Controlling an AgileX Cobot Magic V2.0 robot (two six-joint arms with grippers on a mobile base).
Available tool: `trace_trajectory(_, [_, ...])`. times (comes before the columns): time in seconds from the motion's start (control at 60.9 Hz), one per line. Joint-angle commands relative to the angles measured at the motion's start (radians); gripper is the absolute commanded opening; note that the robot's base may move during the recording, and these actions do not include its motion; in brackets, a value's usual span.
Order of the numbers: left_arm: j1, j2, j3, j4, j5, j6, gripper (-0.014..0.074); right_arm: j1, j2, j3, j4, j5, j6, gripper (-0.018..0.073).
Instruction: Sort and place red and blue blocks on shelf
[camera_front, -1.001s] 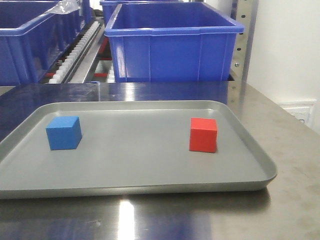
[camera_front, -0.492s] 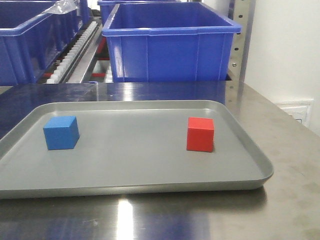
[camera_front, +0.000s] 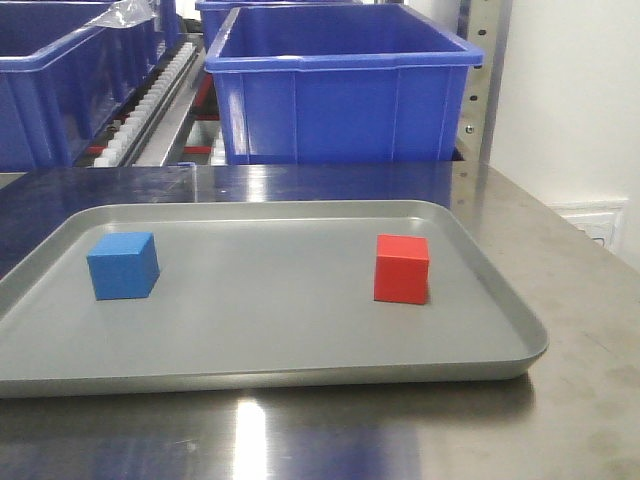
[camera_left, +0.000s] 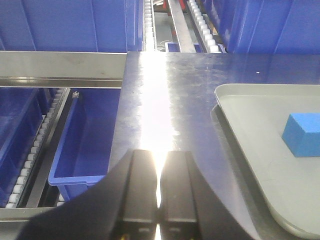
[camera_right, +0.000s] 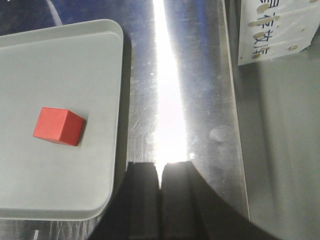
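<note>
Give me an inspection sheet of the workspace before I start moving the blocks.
Surface: steel table, shiny, with a grey tray lying flat on it.
Job's things: blue block on the tray's left part, red block on its right part, well apart; shelf behind the table.
Clutter: clear plastic scrap on the rim of a crate at the far left.
Grippers: left gripper and right gripper both shut, empty, over bare table beside the tray.
Cables: nothing seen.
Surroundings: blue crates on the shelf; white wall with a socket.
</note>
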Motion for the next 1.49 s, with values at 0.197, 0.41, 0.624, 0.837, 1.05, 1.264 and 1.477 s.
trace_trajectory(0.197, [-0.001,-0.016,0.024,-0.003,-0.084,-0.009,0.0122,0.002,0.057,-0.046,0.013,-0.03,-0.014,0.0059])
trace_trajectory(0.41, [-0.001,-0.016,0.024,-0.003,-0.084,-0.009,0.0122,0.002,0.069,-0.046,0.012,-0.028,-0.027,0.0185])
trace_trajectory(0.624, [-0.001,-0.016,0.024,-0.003,-0.084,-0.009,0.0122,0.002,0.07,-0.046,0.012,-0.025,-0.055,0.0407])
trace_trajectory(0.837, [-0.001,-0.016,0.024,-0.003,-0.084,-0.009,0.0122,0.003,0.083,-0.058,0.012,-0.013,-0.057,0.0418])
trace_trajectory(1.05, [-0.001,-0.016,0.024,-0.003,-0.084,-0.009,0.0122,0.019,0.151,-0.138,0.013,0.051,-0.057,0.0418])
trace_trajectory(1.264, [-0.001,-0.016,0.024,-0.003,-0.084,-0.009,0.0122,0.109,0.243,-0.22,0.013,0.062,-0.057,0.0467])
trace_trajectory(1.477, [-0.001,-0.016,0.024,-0.003,-0.084,-0.009,0.0122,0.245,0.358,-0.285,0.013,0.029,-0.057,0.0552])
